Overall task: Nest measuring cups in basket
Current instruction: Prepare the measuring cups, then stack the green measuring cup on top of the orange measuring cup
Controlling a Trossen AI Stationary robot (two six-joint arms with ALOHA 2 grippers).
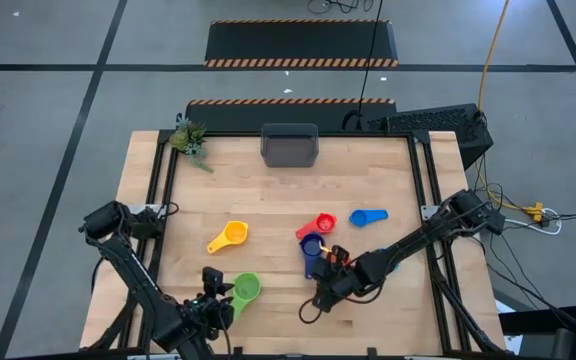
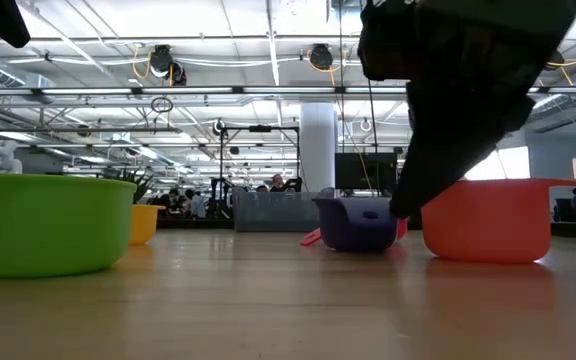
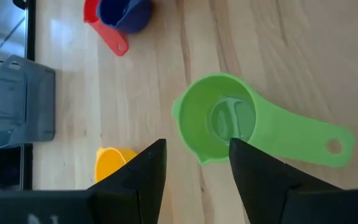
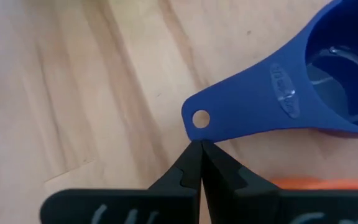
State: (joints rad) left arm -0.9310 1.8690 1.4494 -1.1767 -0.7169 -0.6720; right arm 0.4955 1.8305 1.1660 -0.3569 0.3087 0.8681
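Nearest the table's front edge, the left gripper [image 3: 194, 168] is held open just short of the green cup [image 3: 219, 118], whose handle runs away from the bowl, crosswise to the fingers. The right gripper [image 4: 201, 163] is seen closed and empty, its tips at the holed handle end of the dark blue cup [image 4: 303, 93]; the embossed mark there cannot be read. Farthest back, the basket [image 1: 289, 146] stands empty.

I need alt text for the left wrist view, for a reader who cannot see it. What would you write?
The left gripper hangs open over the rim of a green measuring cup lying on the wooden table. Farther off are a yellow cup, a dark blue cup beside a red one, and the grey basket.
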